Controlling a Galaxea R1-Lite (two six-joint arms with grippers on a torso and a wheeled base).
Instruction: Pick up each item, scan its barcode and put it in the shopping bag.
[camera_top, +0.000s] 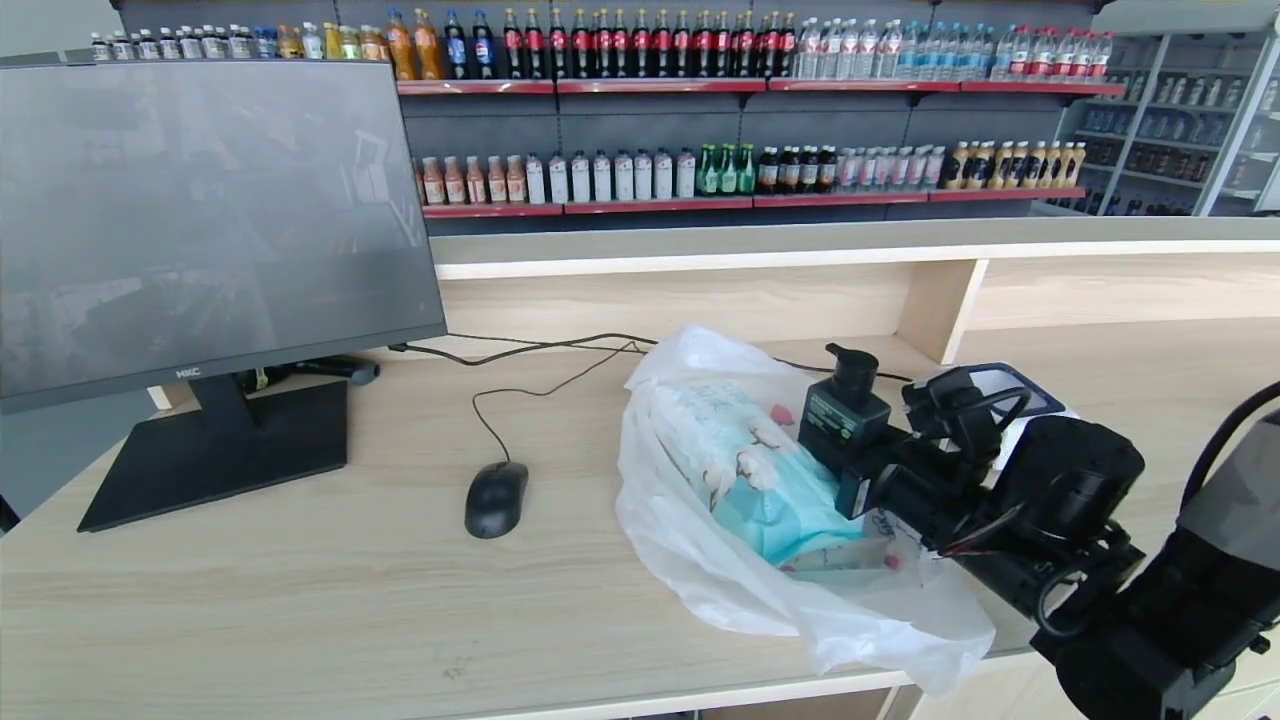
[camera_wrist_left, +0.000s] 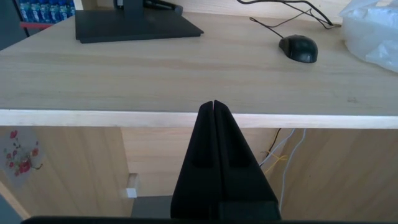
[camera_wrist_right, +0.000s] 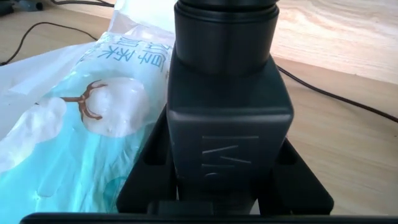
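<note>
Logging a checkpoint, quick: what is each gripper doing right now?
Left gripper: closed, holding nothing.
Right gripper: closed on the dark pump bottle, at the shopping bag.

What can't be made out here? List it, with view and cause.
Barcode on the pump bottle: right wrist view, the face shown bears none; head view, label too small.
Contents of the shopping bag under the tissue pack: head view, covered by pack and film.
The dark object behind the monitor: head view, partly hidden by its stand.
</note>
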